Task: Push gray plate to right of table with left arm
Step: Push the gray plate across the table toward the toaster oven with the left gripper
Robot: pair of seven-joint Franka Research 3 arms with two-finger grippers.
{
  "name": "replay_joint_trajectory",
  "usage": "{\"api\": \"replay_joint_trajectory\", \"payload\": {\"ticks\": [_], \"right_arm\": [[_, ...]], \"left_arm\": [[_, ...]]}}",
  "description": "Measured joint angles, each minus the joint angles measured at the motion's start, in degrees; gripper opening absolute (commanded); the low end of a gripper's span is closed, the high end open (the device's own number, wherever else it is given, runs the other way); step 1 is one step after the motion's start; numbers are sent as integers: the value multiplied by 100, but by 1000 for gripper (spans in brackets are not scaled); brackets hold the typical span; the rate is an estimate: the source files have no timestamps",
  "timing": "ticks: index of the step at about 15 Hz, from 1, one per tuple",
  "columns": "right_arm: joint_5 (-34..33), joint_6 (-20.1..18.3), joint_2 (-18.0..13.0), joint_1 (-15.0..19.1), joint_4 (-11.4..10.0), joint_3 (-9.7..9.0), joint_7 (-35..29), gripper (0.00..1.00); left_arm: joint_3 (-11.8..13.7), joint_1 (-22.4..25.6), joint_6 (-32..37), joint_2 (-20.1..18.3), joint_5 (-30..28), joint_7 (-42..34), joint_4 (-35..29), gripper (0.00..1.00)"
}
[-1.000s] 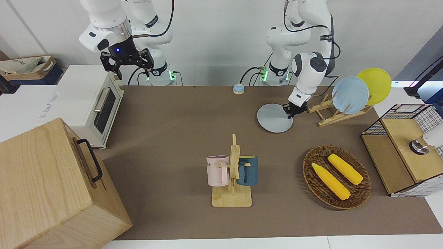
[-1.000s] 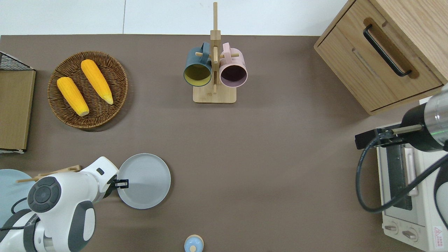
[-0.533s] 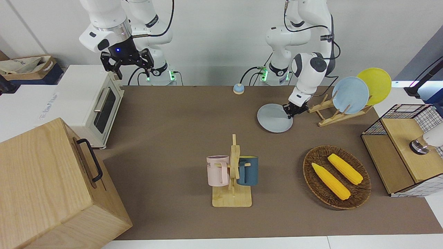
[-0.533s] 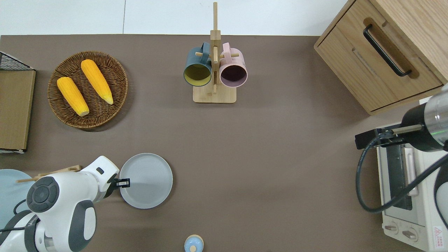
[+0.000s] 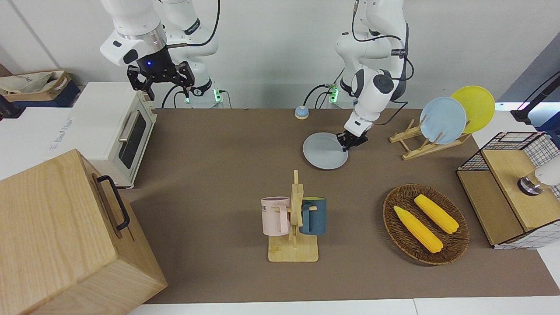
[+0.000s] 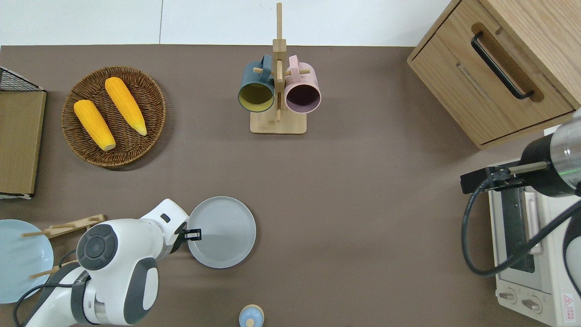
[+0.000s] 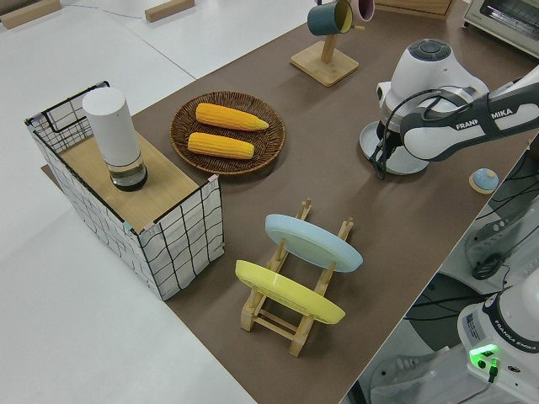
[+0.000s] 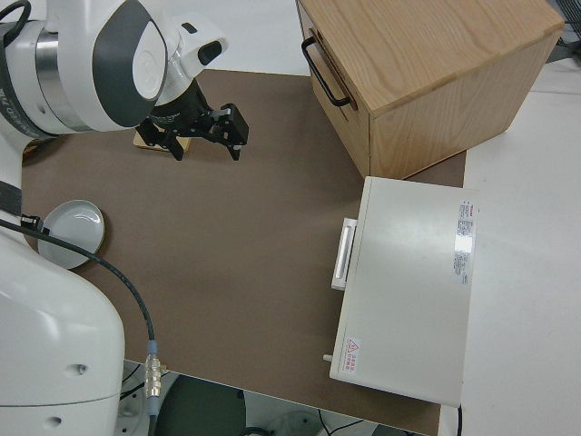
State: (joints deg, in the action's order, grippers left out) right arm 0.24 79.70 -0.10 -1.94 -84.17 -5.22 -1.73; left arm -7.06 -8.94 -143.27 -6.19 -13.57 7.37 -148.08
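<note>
The gray plate (image 5: pixel 323 151) (image 6: pixel 224 231) (image 8: pixel 77 232) lies flat on the brown table (image 5: pixel 218 144) (image 6: pixel 354 218), nearer to the robots than the mug rack. My left gripper (image 5: pixel 350 142) (image 6: pixel 193 234) (image 7: pixel 381 162) is shut and low at the table, touching the plate's rim on the side toward the left arm's end of the table. It holds the plate by the rim. The right arm is parked, its gripper (image 5: pixel 165 89) (image 8: pixel 208 149) open and empty.
A two-mug rack (image 6: pixel 278 123) stands mid-table. A wicker basket (image 6: pixel 81 150) holds two corn cobs. A wooden rack with a sky-blue plate (image 5: pixel 442 120) and a yellow plate (image 5: pixel 474 107) is at the left arm's end. A small bell (image 6: pixel 251 316), a toaster oven (image 5: pixel 111 131) and a wooden cabinet (image 5: pixel 57 236) are also here.
My left gripper has slid toward the right arm's end of the table, and the gray plate has moved with it by about half its width. The right arm has not moved.
</note>
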Motion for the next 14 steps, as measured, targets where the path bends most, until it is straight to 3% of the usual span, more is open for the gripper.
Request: {"api": "replay_joint_trajectory", "payload": {"ticks": [5, 10, 14], "right_arm": [[0, 0, 0, 0, 0, 0, 0, 983], [0, 0, 0, 0, 0, 0, 0, 983], [0, 0, 0, 0, 0, 0, 0, 983]], "left_arm": [[-17, -760, -195, 173, -8, 897, 173, 0], [-115, -1474, -240, 628, -19, 1700, 679, 0], [-557, -1670, -275, 1029, -19, 2547, 1211, 0]]}}
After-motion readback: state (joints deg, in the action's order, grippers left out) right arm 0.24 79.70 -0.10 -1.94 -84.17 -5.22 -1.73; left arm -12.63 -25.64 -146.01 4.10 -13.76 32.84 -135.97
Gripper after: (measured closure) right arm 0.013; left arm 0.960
